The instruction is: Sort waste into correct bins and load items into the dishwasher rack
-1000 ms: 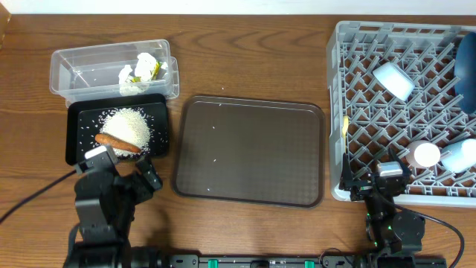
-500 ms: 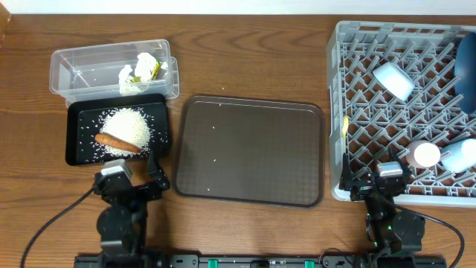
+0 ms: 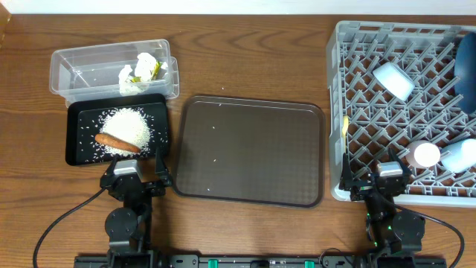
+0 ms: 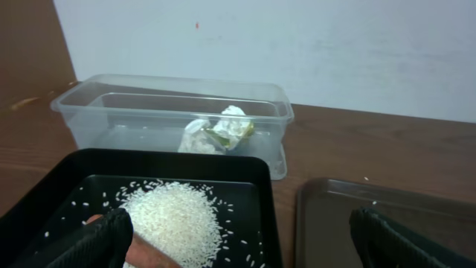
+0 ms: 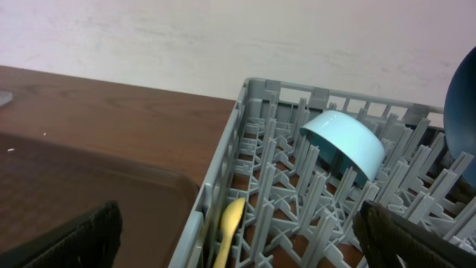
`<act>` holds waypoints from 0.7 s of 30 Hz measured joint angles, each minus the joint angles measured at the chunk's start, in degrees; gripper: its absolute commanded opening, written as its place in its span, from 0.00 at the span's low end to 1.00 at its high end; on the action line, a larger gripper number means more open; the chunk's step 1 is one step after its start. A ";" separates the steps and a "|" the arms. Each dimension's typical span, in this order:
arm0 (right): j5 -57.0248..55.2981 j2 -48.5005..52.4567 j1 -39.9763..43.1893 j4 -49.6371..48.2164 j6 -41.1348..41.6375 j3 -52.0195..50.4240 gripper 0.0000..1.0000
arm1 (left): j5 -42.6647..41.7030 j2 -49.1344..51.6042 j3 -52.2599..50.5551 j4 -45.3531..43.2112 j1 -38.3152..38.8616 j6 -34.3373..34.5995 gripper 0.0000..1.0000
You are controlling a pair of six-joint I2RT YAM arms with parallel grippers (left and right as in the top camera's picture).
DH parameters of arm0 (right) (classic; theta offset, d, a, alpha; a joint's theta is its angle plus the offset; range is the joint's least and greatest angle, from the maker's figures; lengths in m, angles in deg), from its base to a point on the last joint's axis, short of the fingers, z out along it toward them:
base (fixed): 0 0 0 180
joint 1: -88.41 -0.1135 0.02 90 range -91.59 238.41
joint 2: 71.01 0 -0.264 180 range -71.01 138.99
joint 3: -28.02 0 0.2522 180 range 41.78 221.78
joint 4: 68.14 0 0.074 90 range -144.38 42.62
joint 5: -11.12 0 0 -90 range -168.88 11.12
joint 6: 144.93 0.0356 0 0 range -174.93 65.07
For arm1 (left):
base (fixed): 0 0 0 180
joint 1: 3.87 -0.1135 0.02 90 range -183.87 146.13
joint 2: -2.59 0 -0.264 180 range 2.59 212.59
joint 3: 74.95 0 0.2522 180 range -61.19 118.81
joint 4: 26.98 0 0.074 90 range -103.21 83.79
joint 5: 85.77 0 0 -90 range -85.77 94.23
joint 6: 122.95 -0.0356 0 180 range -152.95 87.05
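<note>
- Overhead: your left gripper (image 3: 136, 176), released, sits just near of the black tray (image 3: 72, 145); the carrot (image 3: 117, 141) lies left-right inside
- Left wrist: rice (image 4: 175, 219) straight ahead, tub (image 4: 111, 112) beyond
- Right wrist: right gripper (image 5: 238, 249) released; spoon (image 5: 233, 216) ahead in rack (image 5: 256, 89)

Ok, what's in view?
plastic tub: one, clear, back-left
crumpled tissue: one, white, in tub
small wrapper: one, yellow-green, in tub
shallow tray: one, black, before tub
rice: pile, white, shallow tray
carrot: one, orange, on rice
serving tray: one, brown, centre
lattice rack: one, grey, right
bowl: one, light blue, in rack
round plate: one, blue, rack's right
small cup: one, white-and-pink, rack
blue cup: one, light blue, beside it
spoon: one, pale yellow, rack's left
table: one, wooden, underneath
left gripper: open, black, near-left
right gripper: open, black, near-right
</note>
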 measured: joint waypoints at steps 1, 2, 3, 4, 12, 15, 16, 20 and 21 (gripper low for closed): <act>0.00 0.00 0.00 0.00 0.00 0.00 0.99 | -0.24 0.00 0.04 0.02 0.09 -0.13 0.95; 0.00 0.00 0.00 0.00 0.00 0.00 0.99 | -0.39 0.00 0.04 0.07 0.17 -0.15 0.95; 0.00 0.00 0.00 0.00 0.00 0.00 0.99 | -0.50 0.00 0.07 0.07 0.22 -0.15 0.95; 0.00 0.00 0.00 0.00 0.00 0.00 0.99 | -0.59 0.00 0.07 0.11 0.24 -0.17 0.95; 0.00 0.00 0.00 0.00 0.00 0.00 0.99 | -0.63 0.00 0.11 0.17 0.24 -0.17 0.95; 0.00 0.00 0.00 0.00 0.00 0.00 0.99 | -0.68 0.00 0.11 0.17 0.24 -0.17 0.95; 0.00 0.00 0.00 0.00 0.00 0.00 0.99 | -0.74 0.00 0.11 0.17 0.24 -0.15 0.95; 0.00 0.00 0.00 0.00 0.00 0.00 0.99 | -0.79 0.00 0.11 0.20 0.24 -0.17 0.95; 0.00 0.00 0.00 0.00 0.00 0.00 0.99 | -0.79 0.00 0.11 0.20 0.24 -0.15 0.95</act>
